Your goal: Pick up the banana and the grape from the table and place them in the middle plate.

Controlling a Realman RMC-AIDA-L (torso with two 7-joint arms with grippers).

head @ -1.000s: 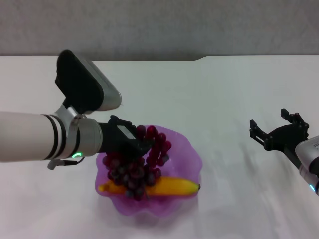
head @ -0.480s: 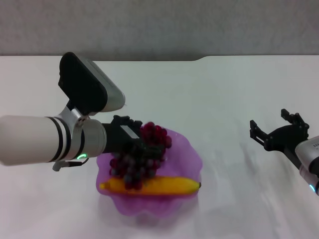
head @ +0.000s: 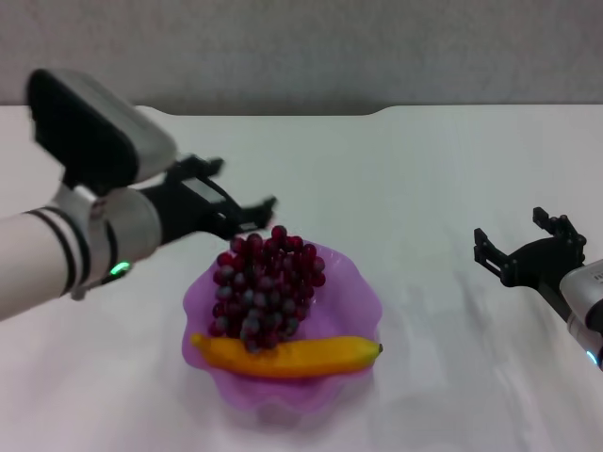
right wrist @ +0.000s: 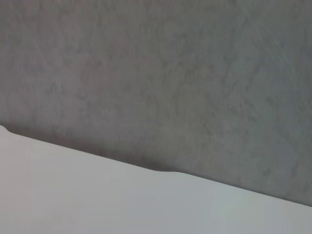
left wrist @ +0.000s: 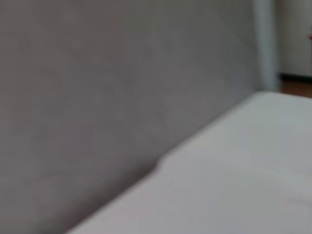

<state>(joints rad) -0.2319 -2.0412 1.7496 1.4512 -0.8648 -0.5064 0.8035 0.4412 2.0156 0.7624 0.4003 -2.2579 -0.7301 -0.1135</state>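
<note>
— Where's the fruit?
— Both in the purple, wavy-rimmed plate (head: 350,282). The banana (head: 287,355), yellow-orange with a dark tip, lies flat across the 6 o'clock side, tip pointing to 3 o'clock.
— And the grapes?
— The dark red bunch of grapes (head: 267,285) runs from 12 o'clock down onto the banana, touching it.
— The plate?
— On the white counter (head: 424,188).

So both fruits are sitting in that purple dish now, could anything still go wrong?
Possibly. The grape bunch is heaped against the far rim of the middle plate, partly on the banana, so it might roll or tip over the edge if bumped. The left gripper, open, hangs just beyond that rim; a careless swing could clip the bunch or nudge the plate. The right gripper sits open far off to the right, an unlikely threat.
</note>
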